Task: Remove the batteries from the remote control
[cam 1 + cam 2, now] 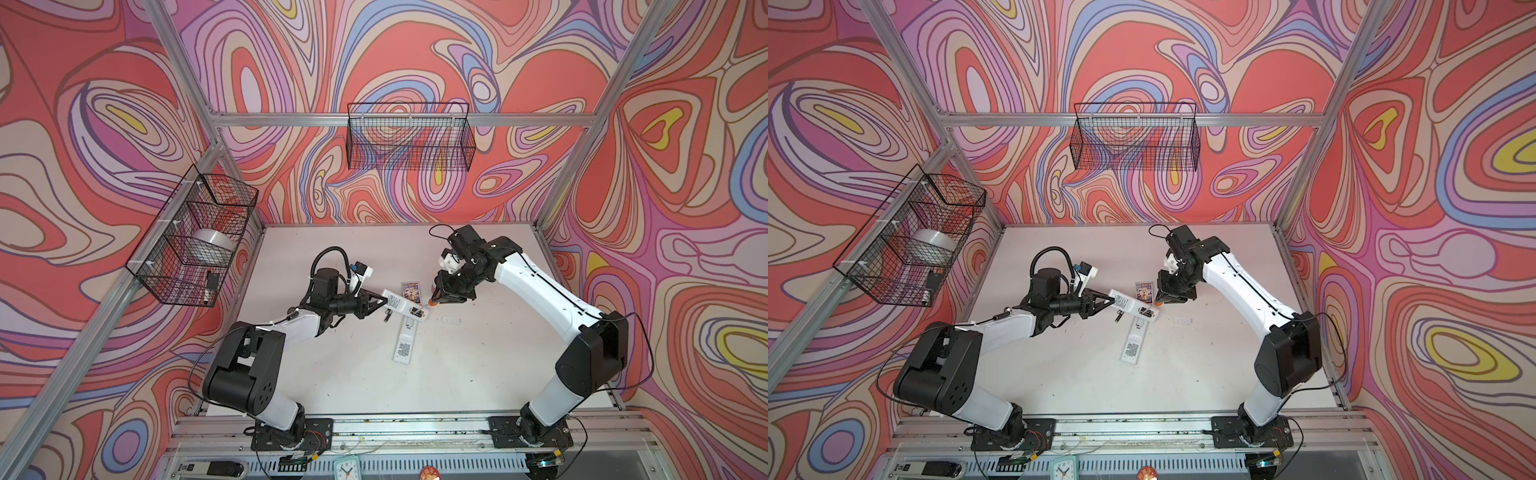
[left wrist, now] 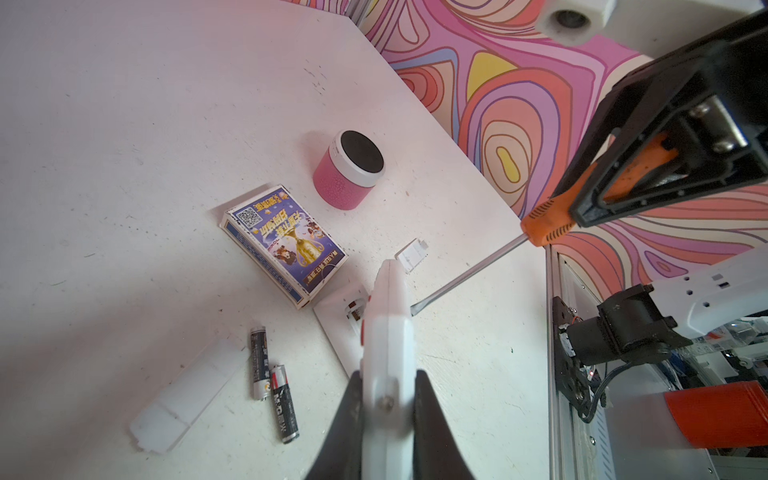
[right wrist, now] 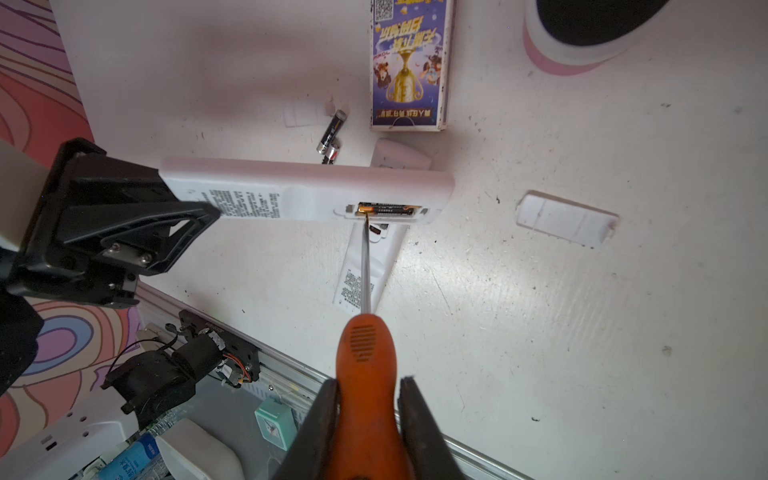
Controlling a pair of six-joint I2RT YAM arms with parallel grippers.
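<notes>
The left gripper [image 2: 388, 376] pinches a white remote [image 3: 307, 189] by the end away from its bay, with the jaws pressed against its front and back faces. It holds the remote at a tilt just in front of the card box [image 1: 412, 292], on the box's side toward the arm bases in both top views. The bay is uncovered, and one battery [image 3: 386, 209] sits in it with its gold band showing.

The right gripper [image 3: 370, 382] is clamped on the orange handle of a screwdriver [image 3: 365, 345]. The thin shaft slants down to the bay, and its tip touches the gold end of that battery.

Two loose batteries [image 2: 259, 365] lie on the table [image 1: 332, 374] near the box's front left corner. They lie side by side and overlap for part of their length, but I cannot tell whether they touch. A white cover [image 2: 191, 395] lies just past them, farther from the box.

A second remote [image 1: 405, 343] lies flat, with one end under the held remote and the rest stretching away from the box toward the bases. Its bay is also uncovered, but the held remote hides most of it, so I cannot tell whether a battery is inside.

Another cover [image 3: 565, 222] lies well to the right of the box's front. A pink speaker [image 2: 349, 174] stands near the box, on the side away from the loose batteries
</notes>
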